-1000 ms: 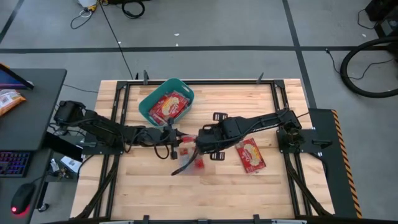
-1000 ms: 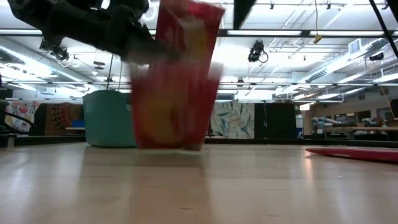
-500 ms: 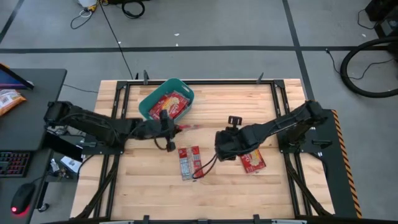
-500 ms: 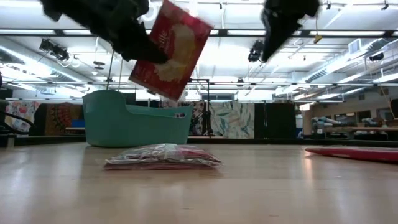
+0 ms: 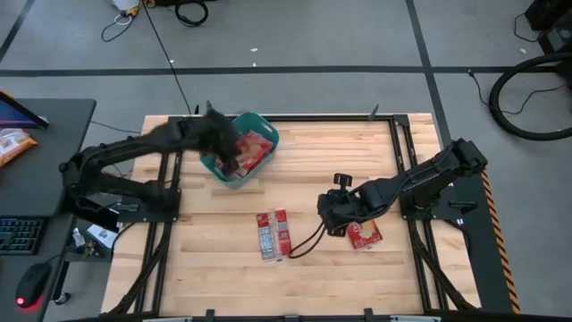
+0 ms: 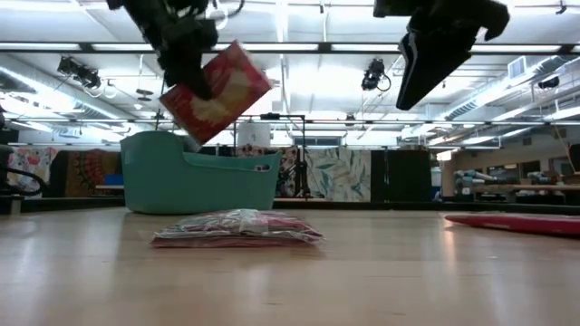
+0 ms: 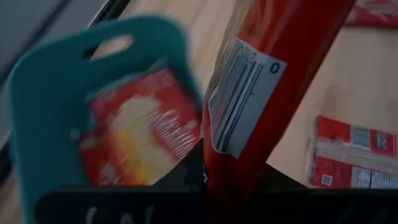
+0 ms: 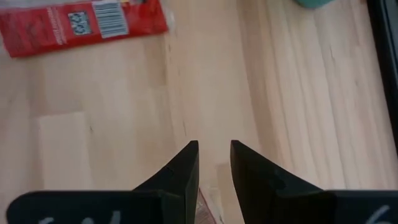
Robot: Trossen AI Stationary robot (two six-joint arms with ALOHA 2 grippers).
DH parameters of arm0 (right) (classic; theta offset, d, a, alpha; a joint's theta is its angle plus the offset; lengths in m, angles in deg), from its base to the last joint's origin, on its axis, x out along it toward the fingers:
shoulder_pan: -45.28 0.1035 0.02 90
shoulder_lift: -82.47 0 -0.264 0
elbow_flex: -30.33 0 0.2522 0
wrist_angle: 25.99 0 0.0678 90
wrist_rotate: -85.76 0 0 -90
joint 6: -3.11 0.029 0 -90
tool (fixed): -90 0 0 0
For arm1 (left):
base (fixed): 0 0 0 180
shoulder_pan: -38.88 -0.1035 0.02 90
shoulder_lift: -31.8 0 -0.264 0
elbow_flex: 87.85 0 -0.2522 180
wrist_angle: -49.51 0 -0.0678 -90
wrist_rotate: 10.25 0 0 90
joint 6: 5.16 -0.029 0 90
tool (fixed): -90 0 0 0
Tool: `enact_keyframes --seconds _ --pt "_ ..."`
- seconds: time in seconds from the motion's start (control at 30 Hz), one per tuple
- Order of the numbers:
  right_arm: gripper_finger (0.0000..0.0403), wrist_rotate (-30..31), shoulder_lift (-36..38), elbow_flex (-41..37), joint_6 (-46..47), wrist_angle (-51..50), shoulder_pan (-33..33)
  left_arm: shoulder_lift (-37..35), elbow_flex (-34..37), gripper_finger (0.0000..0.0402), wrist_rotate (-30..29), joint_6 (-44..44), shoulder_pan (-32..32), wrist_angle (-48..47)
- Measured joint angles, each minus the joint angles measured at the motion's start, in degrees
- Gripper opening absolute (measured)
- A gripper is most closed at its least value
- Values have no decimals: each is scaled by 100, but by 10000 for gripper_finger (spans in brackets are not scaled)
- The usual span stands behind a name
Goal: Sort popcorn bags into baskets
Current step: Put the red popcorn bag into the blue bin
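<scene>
My left gripper (image 5: 225,159) is over the teal basket (image 5: 207,154), shut on a red popcorn bag (image 6: 216,91). A further red packet (image 7: 134,140) lies inside the basket (image 7: 37,118). One packet (image 5: 273,234) lies flat on the wood mid-table, also in the low view (image 6: 236,228). My right gripper (image 5: 332,219) hovers above the table beside another flat packet (image 5: 364,234), its fingers a narrow gap apart (image 8: 214,144), touching nothing. My left gripper pinches the red bag between its two fingers at one end (image 7: 227,177); the rest of the bag, with its barcode label (image 7: 239,99), sticks out ahead of them. The fingers come from above. The bag is lifted clear and hangs tilted over the basket (image 6: 195,181).
Black frame rails run along the table's sides (image 5: 170,215). A desk with a keyboard and an orange snack bag (image 5: 13,143) stands off the table's left. Bare wood lies along the near edge (image 5: 295,286) and the far right (image 5: 357,148).
My left gripper has carried its bag up from mid-table toward the far left edge until it is over the basket, and the bag has tipped over. A second packet has dropped flat onto the table's middle. My right gripper has drawn back toward the right, to the packet there.
</scene>
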Motion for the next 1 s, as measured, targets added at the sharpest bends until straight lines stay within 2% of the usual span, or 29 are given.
enact_keyframes --seconds 0.1,0.2,0.33,0.43,0.63,0.8,0.9,1.0 --pt "97 -2 -2 -15 -5 10 68 216 -22 42 653 -5 -843 -306" --pt "97 28 -2 -18 -105 108 116 558 -10 42 1041 -86 -1440 -578" --pt "97 26 -2 -18 -152 235 127 1036 -12 43 1706 -312 -1866 -585" --pt "97 25 -3 -18 -180 252 122 1279 -12 50 1938 -489 -2010 -601" --pt "96 2 -7 -18 -289 307 125 1362 -22 110 1736 -685 -2139 -623" --pt "96 4 -9 -16 -304 435 125 1342 -413 160 987 -945 -2106 -845" --pt "96 5 -9 -16 -303 500 122 1338 -805 174 571 -1028 -1980 -980" --pt "96 2 -11 -16 -303 568 122 1335 -1090 176 552 -1061 -1671 -976"
